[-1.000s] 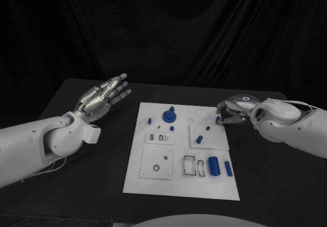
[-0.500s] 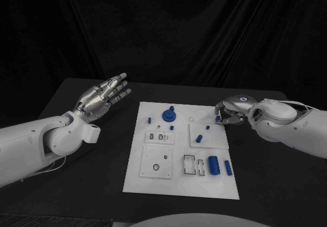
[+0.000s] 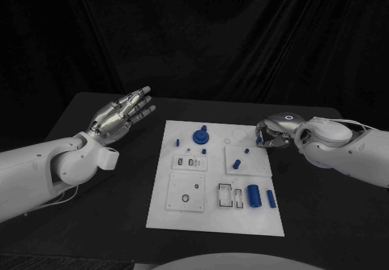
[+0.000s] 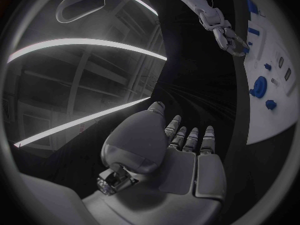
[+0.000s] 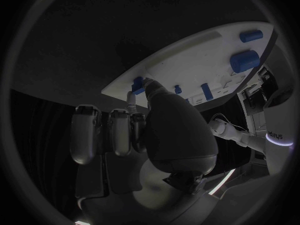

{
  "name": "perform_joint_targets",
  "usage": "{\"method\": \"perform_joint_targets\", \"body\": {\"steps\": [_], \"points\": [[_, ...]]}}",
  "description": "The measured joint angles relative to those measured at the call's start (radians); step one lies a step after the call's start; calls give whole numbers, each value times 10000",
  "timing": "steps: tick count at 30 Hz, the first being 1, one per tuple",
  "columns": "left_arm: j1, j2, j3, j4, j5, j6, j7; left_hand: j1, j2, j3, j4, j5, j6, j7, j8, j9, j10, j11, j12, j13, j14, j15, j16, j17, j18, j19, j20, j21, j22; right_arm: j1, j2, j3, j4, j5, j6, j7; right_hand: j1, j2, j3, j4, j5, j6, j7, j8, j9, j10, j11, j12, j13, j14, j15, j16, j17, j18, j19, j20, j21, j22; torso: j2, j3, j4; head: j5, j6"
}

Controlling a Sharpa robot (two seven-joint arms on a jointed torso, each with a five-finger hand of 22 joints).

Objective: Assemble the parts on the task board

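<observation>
The left hand (image 3: 120, 115) hangs spread and empty above the table at about ten o'clock from the task board (image 3: 212, 216) — parked clear, seemingly to leave room. The board's blue parts (image 3: 253, 196) lie scattered across it. At two o'clock, the right hand (image 3: 273, 135) pinches a small blue part (image 5: 138, 85) at the board's edge, probably lifting it for fitting.

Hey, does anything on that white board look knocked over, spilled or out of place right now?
Nothing stands out. The task board lies flat, the blue parts rest on it, and the right hand touches one at its edge.
</observation>
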Motion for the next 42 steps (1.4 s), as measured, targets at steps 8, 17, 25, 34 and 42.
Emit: {"method": "perform_joint_targets", "body": {"steps": [8, 17, 25, 34, 42], "points": [[-4, -2, 0, -1, 0, 11, -16, 0, 0, 0, 0, 0, 0, 0, 0, 0, 0, 0, 0, 0, 0, 0, 0, -7, 0, 0, 0, 0, 0, -3, 0, 0, -12, 0, 3, -2, 40, 40, 70, -125, 588, -14, -14, 463, 343, 0, 0, 0, 0, 0, 0, 0, 0, 0, 0, 0, 0, -1, -1, 0, 0, -3, -11], [-9, -3, 0, -3, 0, 24, -31, 0, 0, 0, 0, 0, 0, 0, 0, 0, 0, 0, 0, 0, 0, 0, 0, -7, 0, 0, 0, 0, -5, -6, 15, 0, -22, 0, -11, -4, 79, 79, 175, -230, 1248, -50, -50, 795, 648, 0, 0, 0, 0, 0, 0, 0, 0, -1, 0, 0, 0, -2, -4, -1, 0, -10, -30], [-11, -20, 0, -4, 0, 35, -43, 0, 0, 0, 0, 0, 0, 0, 0, -1, 0, 0, 0, 0, 0, 0, 0, -6, -1, 0, 0, 0, -8, -6, -27, 0, 72, 0, -130, 12, 118, 118, 307, -303, 1768, 175, -120, 1004, 773, 0, 0, 0, -1, 0, 0, 1, -1, -1, 0, 0, 0, -3, -4, -3, 1, 8, -39], [-12, -61, 0, 14, 0, 35, -64, 0, 0, 0, 1, 0, 38, -38, 0, -1, 0, 0, 0, 0, 0, 0, 0, -3, -1, 0, 0, 0, -7, 252, -210, -10, 1037, -32, -416, 16, 128, 104, 361, -302, 1845, 276, -120, 1029, 781, 0, 0, 0, 0, 0, 0, -39, -1, 0, 0, 0, -48, -4, -4, -3, 1, 87, -62], [-13, -40, 0, 21, 0, 33, -99, 0, 0, 26, 28, 0, 38, -38, 0, 4, 0, 0, 0, 0, 0, 0, 0, -1, 0, 0, 0, 0, -6, 844, 102, 17, 2295, -316, -505, -15, 128, 104, 362, -304, 1844, 310, -85, 1028, 767, 0, 0, 0, -1, 0, 0, -39, -1, -1, 0, 0, -48, -4, -2, -6, -2, 92, -93]]}}
